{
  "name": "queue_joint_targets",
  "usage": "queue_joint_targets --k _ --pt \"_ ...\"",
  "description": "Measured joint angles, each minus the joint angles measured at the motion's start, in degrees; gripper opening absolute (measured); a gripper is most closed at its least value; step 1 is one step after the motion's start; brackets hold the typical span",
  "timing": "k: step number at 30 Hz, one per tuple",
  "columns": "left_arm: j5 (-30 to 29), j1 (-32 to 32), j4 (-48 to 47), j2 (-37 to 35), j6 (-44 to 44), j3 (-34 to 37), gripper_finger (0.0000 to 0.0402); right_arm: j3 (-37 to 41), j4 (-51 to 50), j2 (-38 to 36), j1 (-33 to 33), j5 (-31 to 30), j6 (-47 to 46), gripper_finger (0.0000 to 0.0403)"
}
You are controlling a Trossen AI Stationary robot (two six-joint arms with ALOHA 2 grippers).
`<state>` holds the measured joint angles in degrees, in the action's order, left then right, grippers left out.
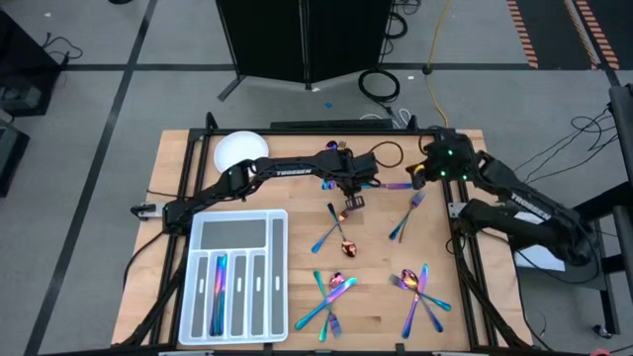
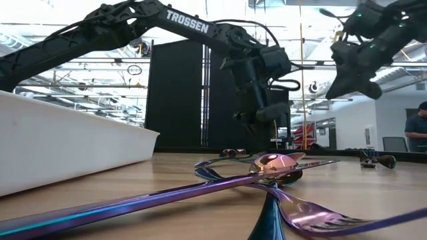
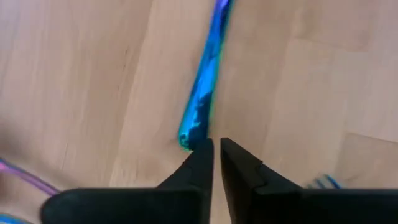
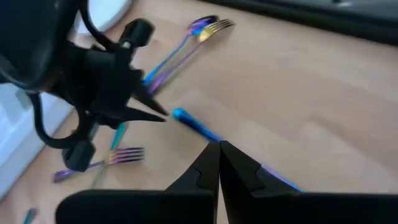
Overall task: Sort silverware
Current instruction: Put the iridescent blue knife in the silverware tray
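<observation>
My right gripper (image 4: 217,146) is shut, and a slim blue-to-purple silverware piece (image 1: 396,185) lies well below its fingertips, on the far middle of the table. My left gripper (image 3: 215,149) is slightly open. Its pointed tips (image 4: 160,114) stand just beside that piece's blue end (image 3: 194,127); I cannot tell whether they touch it. The low view shows both grippers, left (image 2: 260,117) and right (image 2: 343,83), raised above the tabletop. Other rainbow pieces lie flat on the wood: a crossed pair (image 1: 336,229), a fork (image 1: 406,218) and two heaps (image 1: 331,297) (image 1: 420,292). My right gripper holds nothing and is well above the slim piece, with the fingers lying across it only in the wrist view. Blue handle sticks out on one side and a purple stretch (image 4: 280,177) on the other. The fingers themselves hide the part between.
A translucent white compartment tray (image 1: 203,297) sits at the near left with two pieces (image 1: 220,287) in its slots. A white round plate (image 1: 240,150) is at the far left. Two more pieces lie by the far edge. A person (image 2: 417,130) stands in the room beyond.
</observation>
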<state>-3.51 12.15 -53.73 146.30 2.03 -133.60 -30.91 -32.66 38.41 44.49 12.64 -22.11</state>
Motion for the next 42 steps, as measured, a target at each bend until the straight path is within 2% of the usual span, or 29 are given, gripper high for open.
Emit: queue_joint_targets --k 4,12,20,42 --pt "0.1 -0.2 -0.1 -0.1 3.1 0.0 0.0071 3.2 0.4 1.8 0.2 -4.9 -1.2 0.0" --pt "3.3 -0.2 0.1 -0.1 7.9 0.0 0.0136 4.1 1.8 16.2 0.7 -8.7 -0.9 0.0" --pt "3.4 -0.1 0.1 -0.1 9.4 -0.1 0.015 4.0 2.3 28.4 1.1 -9.8 0.7 0.0" --pt "3.4 -0.2 0.2 -0.2 11.9 -0.1 0.0151 4.0 0.9 29.9 1.3 -15.9 0.7 0.0"
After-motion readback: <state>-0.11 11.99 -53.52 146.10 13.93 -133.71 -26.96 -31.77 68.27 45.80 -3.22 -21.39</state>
